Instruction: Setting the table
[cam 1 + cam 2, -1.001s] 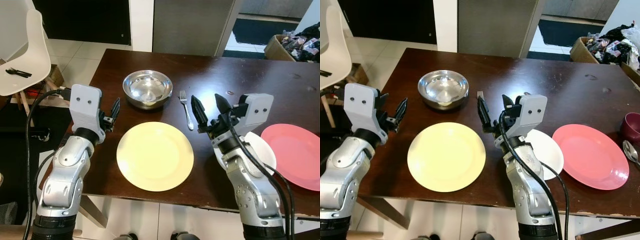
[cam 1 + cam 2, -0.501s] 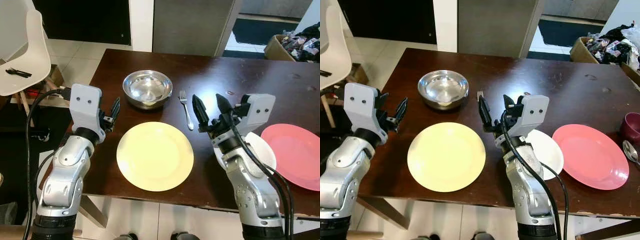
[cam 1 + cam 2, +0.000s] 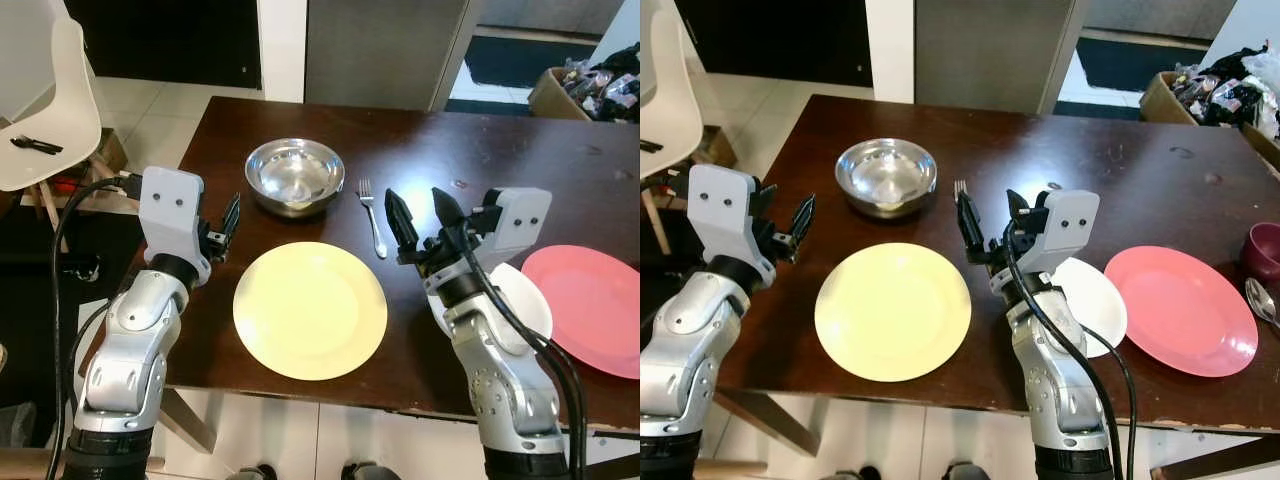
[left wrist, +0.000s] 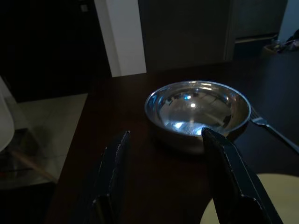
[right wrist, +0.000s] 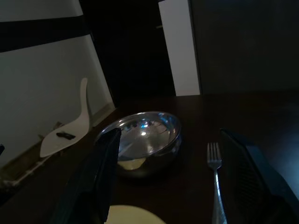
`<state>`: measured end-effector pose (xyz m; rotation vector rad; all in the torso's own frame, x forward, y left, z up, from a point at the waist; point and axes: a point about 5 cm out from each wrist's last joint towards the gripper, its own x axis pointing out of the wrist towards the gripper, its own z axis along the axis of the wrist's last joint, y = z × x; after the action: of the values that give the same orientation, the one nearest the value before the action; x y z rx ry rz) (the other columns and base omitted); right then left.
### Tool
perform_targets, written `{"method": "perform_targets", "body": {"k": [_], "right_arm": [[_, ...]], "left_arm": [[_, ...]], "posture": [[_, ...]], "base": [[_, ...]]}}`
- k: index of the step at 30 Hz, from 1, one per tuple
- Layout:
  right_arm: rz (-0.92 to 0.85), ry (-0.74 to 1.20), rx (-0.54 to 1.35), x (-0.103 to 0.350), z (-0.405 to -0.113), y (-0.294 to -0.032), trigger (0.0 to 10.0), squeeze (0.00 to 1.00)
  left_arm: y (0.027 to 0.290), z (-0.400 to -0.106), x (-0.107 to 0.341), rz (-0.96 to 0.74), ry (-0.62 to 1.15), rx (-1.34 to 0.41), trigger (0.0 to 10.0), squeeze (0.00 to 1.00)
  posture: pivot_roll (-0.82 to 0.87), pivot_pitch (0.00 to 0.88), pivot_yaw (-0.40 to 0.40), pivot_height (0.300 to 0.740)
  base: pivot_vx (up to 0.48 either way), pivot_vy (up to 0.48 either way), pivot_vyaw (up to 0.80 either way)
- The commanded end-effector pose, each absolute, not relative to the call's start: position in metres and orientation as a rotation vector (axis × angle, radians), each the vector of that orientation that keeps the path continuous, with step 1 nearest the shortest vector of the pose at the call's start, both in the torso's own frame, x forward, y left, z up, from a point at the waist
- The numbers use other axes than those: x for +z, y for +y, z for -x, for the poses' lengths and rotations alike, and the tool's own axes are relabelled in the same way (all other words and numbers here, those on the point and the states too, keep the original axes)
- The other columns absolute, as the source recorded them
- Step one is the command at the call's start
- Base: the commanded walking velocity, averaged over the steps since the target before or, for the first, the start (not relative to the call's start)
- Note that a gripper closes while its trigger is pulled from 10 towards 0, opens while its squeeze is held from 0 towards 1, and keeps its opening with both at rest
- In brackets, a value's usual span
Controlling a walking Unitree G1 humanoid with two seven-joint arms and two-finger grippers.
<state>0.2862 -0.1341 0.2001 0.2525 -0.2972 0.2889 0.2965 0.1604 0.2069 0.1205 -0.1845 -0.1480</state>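
Dark wooden surface (image 3: 500, 160) set with dishes. Near the front edge, toward the left corner: yellow plate (image 3: 310, 311), flat and bare. Just behind it, toward the far-left corner: steel bowl (image 3: 295, 177), upright. Beside the bowl on its right, lying flat, tines toward the far edge: fork (image 3: 372, 217), apart from both bowl and plate. Toward the front-right: small white bowl (image 3: 1090, 305), partly hidden behind the right arm, and just beside it, nearer the right edge, pink plate (image 3: 1181, 311). At the right edge: maroon cup (image 3: 1262, 254) with a spoon (image 3: 1263, 303) in front of it.

Left gripper (image 3: 228, 226) held above the left edge of the surface, beside the yellow plate's far-left rim, jaws spread apart and holding nothing; seen through the left wrist view pointed at the bowl. Right gripper (image 3: 420, 218) raised above the surface just right of the fork, jaws wide apart and empty, fingers (image 5: 106, 168) framing bowl and fork in the right wrist view.

Off the surface: white chair (image 3: 45, 95) at the left with a small black object on its seat; box of clutter (image 3: 1215, 92) beyond the far-right corner.
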Motion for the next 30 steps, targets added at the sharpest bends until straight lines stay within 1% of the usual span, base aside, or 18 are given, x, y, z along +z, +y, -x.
{"method": "perform_targets", "body": {"k": [1,11,15,30], "right_arm": [[-0.255,-0.268,0.277,0.1941,-0.2869,-0.1364,10.0,0.00],[-0.256,-0.269,0.273,0.1940,-0.2869,-0.1368,10.0,0.00],[-0.255,-0.269,0.270,0.1940,-0.2867,-0.1373,10.0,0.00],[-0.261,-0.266,0.261,0.1937,-0.2869,-0.1389,10.0,0.00]], "left_arm": [[0.1610,-0.2972,0.2028,-0.125,-0.168,-0.142,10.0,0.00],[0.1614,-0.2978,0.2033,-0.125,-0.168,-0.140,10.0,0.00],[0.1612,-0.2982,0.2035,-0.123,-0.169,-0.140,10.0,0.00],[0.1568,-0.2980,0.2033,-0.115,-0.163,-0.165,10.0,0.00]], "posture": [[-0.11,0.005,0.047,0.740],[-0.11,0.006,0.048,0.740],[-0.11,0.007,0.049,0.740],[-0.11,0.009,0.050,0.740]], "base": [[-0.480,0.000,0.00],[-0.480,0.000,0.00],[-0.332,0.000,0.00],[0.000,0.000,0.00]]}}
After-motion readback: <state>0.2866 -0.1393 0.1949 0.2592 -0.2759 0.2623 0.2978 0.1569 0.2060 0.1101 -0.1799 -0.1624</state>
